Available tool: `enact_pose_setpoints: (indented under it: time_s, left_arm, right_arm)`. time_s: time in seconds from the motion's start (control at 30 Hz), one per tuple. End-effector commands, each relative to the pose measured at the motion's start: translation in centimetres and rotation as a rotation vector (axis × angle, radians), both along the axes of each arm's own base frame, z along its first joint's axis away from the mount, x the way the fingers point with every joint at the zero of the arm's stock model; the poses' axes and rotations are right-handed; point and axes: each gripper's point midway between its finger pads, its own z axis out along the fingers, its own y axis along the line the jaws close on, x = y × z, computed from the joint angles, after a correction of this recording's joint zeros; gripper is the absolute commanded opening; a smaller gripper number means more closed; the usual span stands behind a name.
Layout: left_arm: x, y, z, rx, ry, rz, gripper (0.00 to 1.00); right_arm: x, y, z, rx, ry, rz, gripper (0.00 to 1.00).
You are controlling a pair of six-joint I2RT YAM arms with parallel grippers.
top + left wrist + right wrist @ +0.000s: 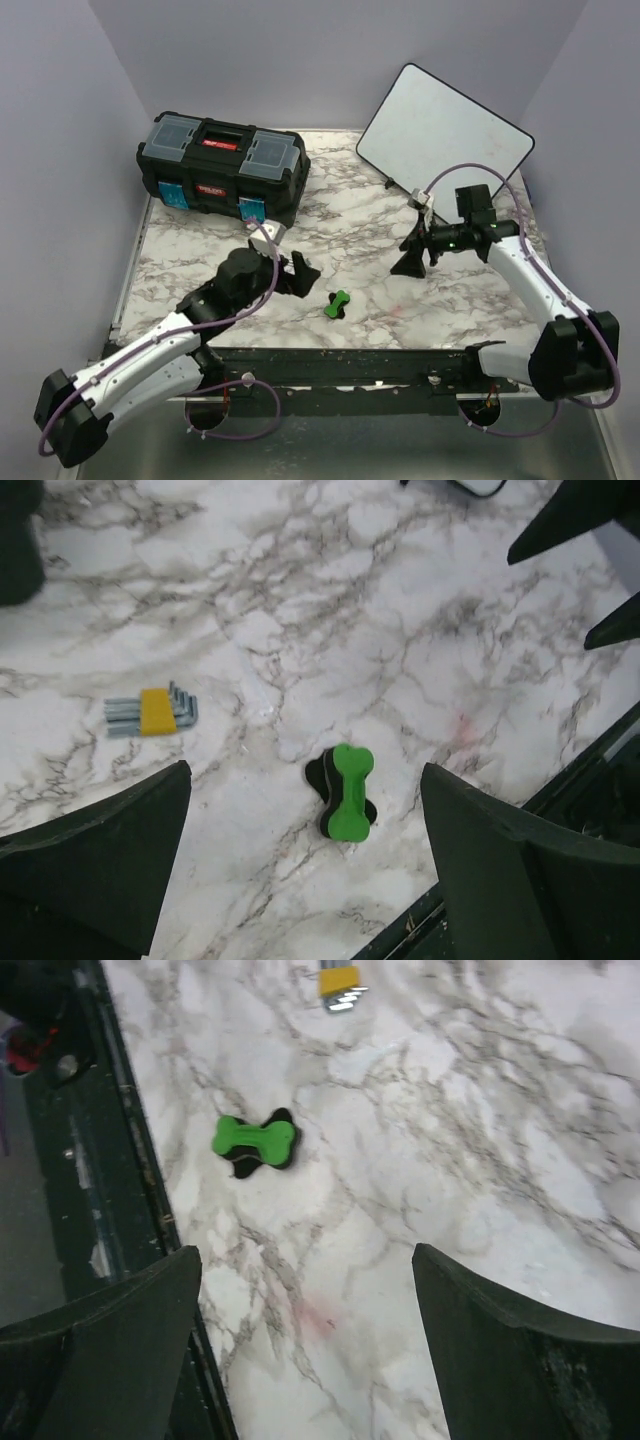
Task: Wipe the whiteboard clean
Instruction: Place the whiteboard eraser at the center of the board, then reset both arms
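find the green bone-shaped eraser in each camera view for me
Top external: eraser low centre, between the two arms.
Left wrist: eraser lower centre.
Right wrist: eraser upper left.
Shared landmark: the table's black front rail, near the eraser in every view.

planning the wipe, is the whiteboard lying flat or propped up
Propped up: the whiteboard stands on its lower edge, tilted toward the wall.

Both arms reach forward, jaws apart.
The left gripper (303, 272) and right gripper (412, 256) each tilt down and inward toward the other, fingers spread wide (nothing sits between either pair), elbows bent low.
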Motion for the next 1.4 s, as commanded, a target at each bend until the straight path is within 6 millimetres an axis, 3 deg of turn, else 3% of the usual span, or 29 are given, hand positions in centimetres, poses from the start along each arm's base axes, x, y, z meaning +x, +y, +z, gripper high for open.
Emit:
enact_pose_setpoints:
  time_s: [0.0, 0.1, 0.23, 0.33, 0.43, 0.57, 0.77, 0.93, 1.37]
  left_arm:
    - [0.7, 1.9, 4.9, -0.141, -0.068, 0.026, 0.98]
    - [1.5, 4.5, 7.4, -0.154, -0.121, 0.089, 0.98]
    - [2.9, 8.7, 9.7, -0.094, -0.169, 0.204, 0.99]
    - [4.0, 12.1, 10.3, -0.024, -0.182, 0.310, 0.99]
    - [4.6, 14.9, 10.3, 0.055, -0.177, 0.396, 0.99]
    - [4.8, 17.4, 10.5, 0.110, -0.199, 0.475, 0.99]
    - [4.7, 17.7, 9.9, 0.094, -0.215, 0.496, 0.99]
    - [4.3, 17.6, 9.0, 0.094, -0.218, 0.490, 0.99]
    - [4.1, 18.1, 9.1, 0.086, -0.235, 0.515, 0.98]
  right_arm:
    - [2.9, -3.5, 1.2, -0.074, -0.126, -0.208, 0.90]
    - [4.4, -6.5, 3.2, -0.038, -0.179, -0.350, 0.99]
    - [7.1, -11.3, 6.0, -0.018, -0.226, -0.621, 1.00]
    - [8.4, -13.8, 7.7, -0.061, -0.277, -0.792, 1.00]
    - [8.3, -14.6, 9.4, -0.070, -0.330, -0.855, 1.00]
    - [7.6, -13.9, 11.3, -0.037, -0.362, -0.828, 1.00]
    - [7.2, -13.2, 11.8, -0.014, -0.351, -0.792, 0.99]
    - [7.4, -14.2, 11.9, 0.005, -0.335, -0.906, 1.00]
    - [7.7, -16.0, 11.9, 0.041, -0.292, -1.087, 1.00]
